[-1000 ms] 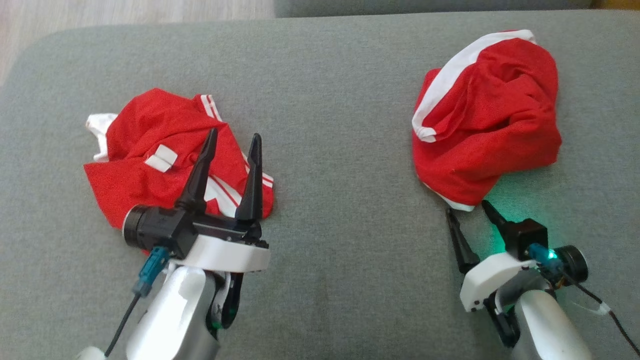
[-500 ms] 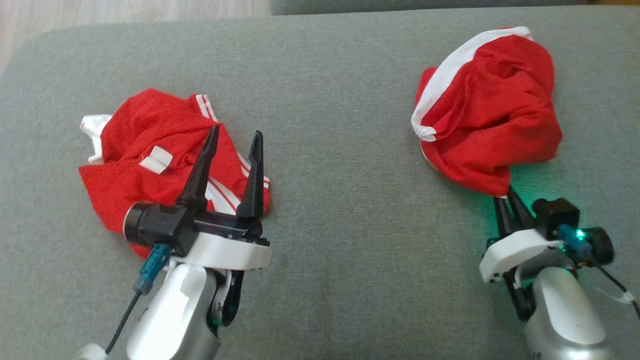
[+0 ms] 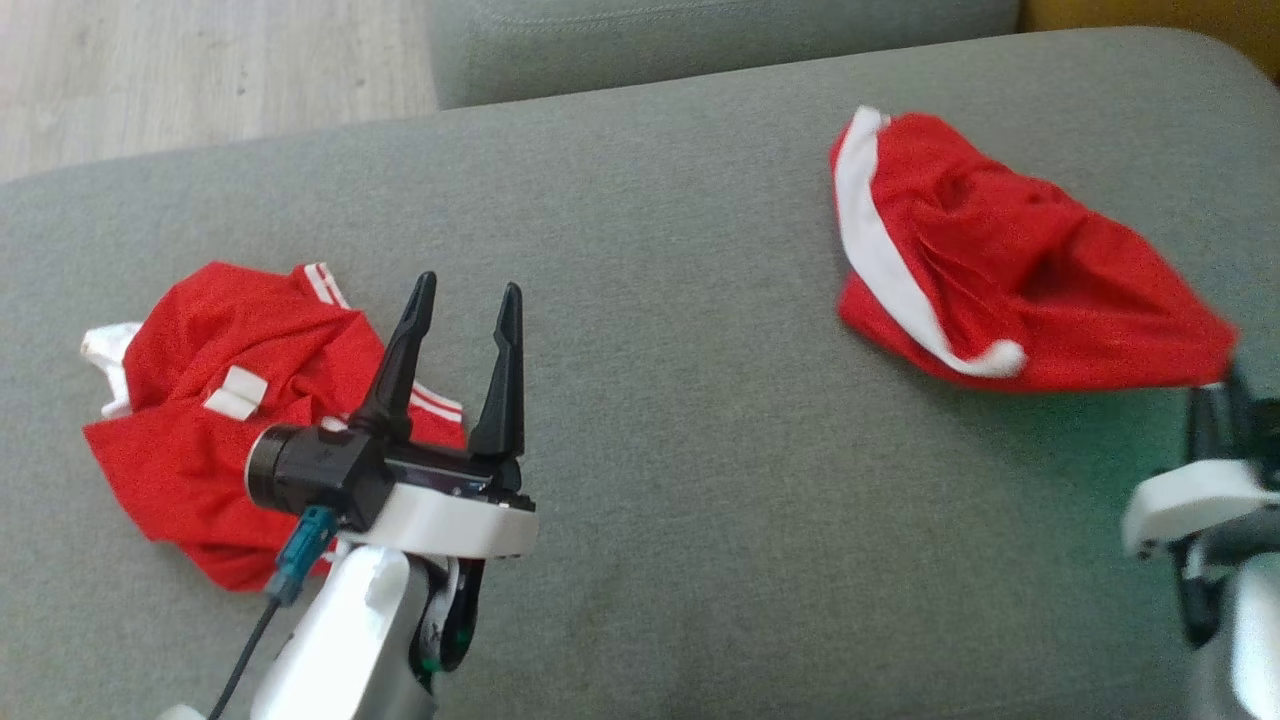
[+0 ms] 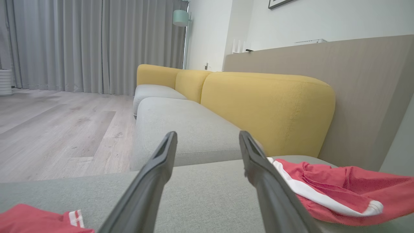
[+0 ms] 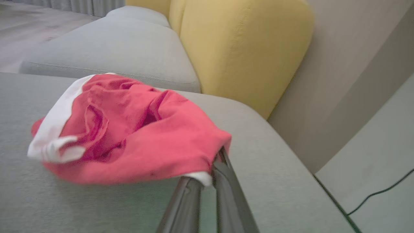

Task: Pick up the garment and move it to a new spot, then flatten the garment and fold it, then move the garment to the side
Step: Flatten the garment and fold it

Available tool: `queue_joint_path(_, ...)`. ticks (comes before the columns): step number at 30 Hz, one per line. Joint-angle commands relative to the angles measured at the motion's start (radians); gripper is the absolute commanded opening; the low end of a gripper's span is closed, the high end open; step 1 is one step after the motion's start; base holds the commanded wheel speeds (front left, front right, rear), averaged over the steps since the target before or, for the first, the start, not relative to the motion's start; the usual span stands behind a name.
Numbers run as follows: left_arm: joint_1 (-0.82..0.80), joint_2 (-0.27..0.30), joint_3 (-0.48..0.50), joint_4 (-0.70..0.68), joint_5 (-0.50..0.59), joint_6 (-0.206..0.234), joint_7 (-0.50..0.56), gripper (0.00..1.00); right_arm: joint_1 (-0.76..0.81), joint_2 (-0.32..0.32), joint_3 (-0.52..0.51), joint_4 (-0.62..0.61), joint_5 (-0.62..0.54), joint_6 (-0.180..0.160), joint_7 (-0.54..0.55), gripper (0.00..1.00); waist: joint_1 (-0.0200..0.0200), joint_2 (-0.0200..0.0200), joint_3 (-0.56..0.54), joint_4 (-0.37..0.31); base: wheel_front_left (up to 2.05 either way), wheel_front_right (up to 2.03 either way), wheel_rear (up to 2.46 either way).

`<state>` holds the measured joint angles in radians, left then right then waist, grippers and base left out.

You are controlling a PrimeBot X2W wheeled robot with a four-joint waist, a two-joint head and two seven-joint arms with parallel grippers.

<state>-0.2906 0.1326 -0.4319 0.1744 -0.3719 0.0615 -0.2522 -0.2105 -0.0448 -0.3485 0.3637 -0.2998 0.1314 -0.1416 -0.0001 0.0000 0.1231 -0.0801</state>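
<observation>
The crumpled red fabric garment with a white band (image 3: 1010, 280) lies at the right end of the grey upholstered seat cushion (image 3: 680, 450), its near hem pinched in the fully closed right gripper (image 5: 215, 161). The bite looks thin (just an edge of cloth), so a quick lift could let it slip or drag the bunch off the cushion's right side. The left gripper (image 3: 468, 285) hangs wide open and empty over a second red garment with white stripes (image 3: 180, 400), which crowds the left landing space.
</observation>
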Motion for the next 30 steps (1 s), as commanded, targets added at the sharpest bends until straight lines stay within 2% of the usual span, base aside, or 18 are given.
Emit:
queue_joint_path(1,-0.027,0.012,0.030,-0.035,-0.012,0.003,-0.008,1.00,-0.019,-0.005,0.001,-0.064,-0.020,-0.001,0.009,0.47,0.0001,0.0000,-0.008,-0.011,0.00,0.00,0.00)
queue_joint_path(2,-0.027,0.011,0.029,-0.034,-0.012,0.003,-0.008,1.00,-0.018,-0.005,-0.017,-0.087,-0.030,-0.001,0.017,1.00,0.0001,0.0000,-0.009,-0.013,0.00,0.00,0.00)
queue_joint_path(10,-0.019,0.006,0.024,-0.027,-0.018,0.002,-0.009,1.00,0.002,-0.005,-0.075,-0.162,-0.042,-0.001,0.069,1.00,0.0001,0.0000,-0.019,-0.018,0.00,0.00,0.00)
queue_joint_path(15,-0.015,0.013,0.031,-0.029,-0.020,0.003,-0.009,1.00,0.001,-0.005,-0.085,-0.209,0.006,-0.001,0.032,1.00,0.0001,0.0000,-0.021,-0.026,0.00,0.00,0.00)
queue_joint_path(18,-0.014,0.015,0.035,-0.032,-0.021,0.004,-0.009,1.00,0.004,-0.005,-0.037,-0.226,0.062,-0.001,-0.017,1.00,0.0001,0.0000,-0.024,-0.031,0.00,0.00,0.00)
queue_joint_path(22,-0.010,0.014,0.033,-0.036,-0.020,0.004,-0.009,1.00,0.026,-0.005,0.087,-0.237,0.158,-0.001,-0.074,1.00,0.0001,0.0000,-0.029,-0.033,0.00,0.00,0.00)
queue_joint_path(27,-0.013,0.011,0.021,-0.040,-0.017,0.001,-0.009,1.00,0.081,-0.005,0.241,-0.187,0.323,-0.001,-0.095,1.00,0.0001,0.0000,-0.022,-0.017,0.00,0.00,0.00)
queue_joint_path(30,-0.018,0.010,0.016,-0.042,-0.015,0.002,-0.007,1.00,0.089,-0.005,0.309,-0.151,0.319,-0.001,-0.100,1.00,0.0001,0.0000,-0.006,-0.001,0.00,0.00,0.00)
